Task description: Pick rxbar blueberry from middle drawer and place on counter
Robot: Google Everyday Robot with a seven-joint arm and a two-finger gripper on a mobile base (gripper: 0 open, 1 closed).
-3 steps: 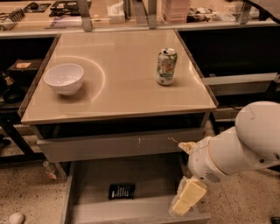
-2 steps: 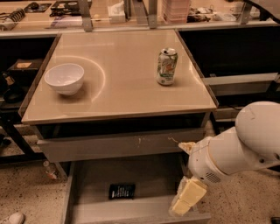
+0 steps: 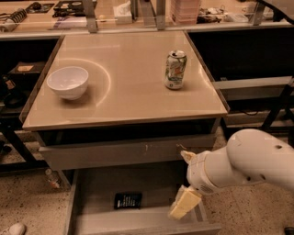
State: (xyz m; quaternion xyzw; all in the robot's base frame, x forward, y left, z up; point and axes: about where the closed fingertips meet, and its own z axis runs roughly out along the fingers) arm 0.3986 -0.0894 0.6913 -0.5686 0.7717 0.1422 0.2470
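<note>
The rxbar blueberry (image 3: 127, 200) is a small dark wrapper with white print, lying flat on the floor of the open middle drawer (image 3: 92, 193) at the bottom of the view. The gripper (image 3: 184, 203) hangs from the white arm at the drawer's right side, to the right of the bar and apart from it. Two cream-coloured fingers show, the larger pointing down into the drawer. The beige counter (image 3: 124, 98) lies above the drawer.
A white bowl (image 3: 68, 82) stands on the counter's left and a green-and-white can (image 3: 175, 69) on its right. A closed grey drawer front (image 3: 124, 152) sits just above the open drawer. A cluttered bench (image 3: 138, 11) with metal posts runs behind.
</note>
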